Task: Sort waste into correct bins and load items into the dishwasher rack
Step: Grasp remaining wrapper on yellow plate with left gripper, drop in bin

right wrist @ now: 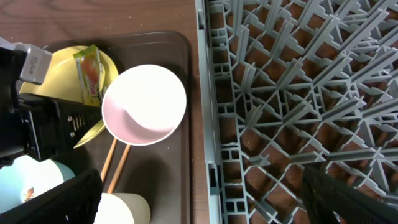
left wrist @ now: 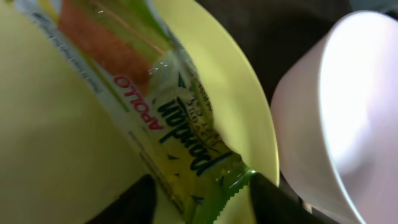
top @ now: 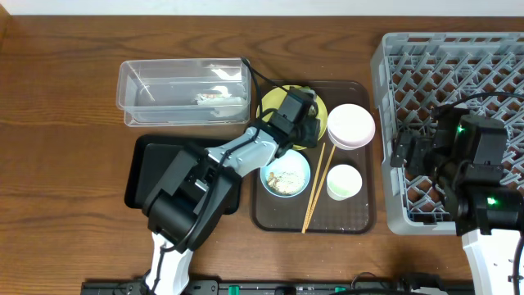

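In tub (top: 155, 86): scraps (top: 217, 98). In blue bowl (top: 304, 182): grains (top: 285, 179). On plate (left wrist: 50, 155): wrapper (left wrist: 180, 124), astride it left gripper (left wrist: 202, 185), parted. Over rack (right wrist: 280, 93): right gripper (right wrist: 208, 193), wide, empty.

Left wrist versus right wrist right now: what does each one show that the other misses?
Only left wrist: the print on the snack wrapper, legible as APOLLO. Only right wrist: the dishwasher rack, chopsticks, white cup, light blue bowl. Both: the wrapper lying on the yellow plate, next to the white-pink bowl.
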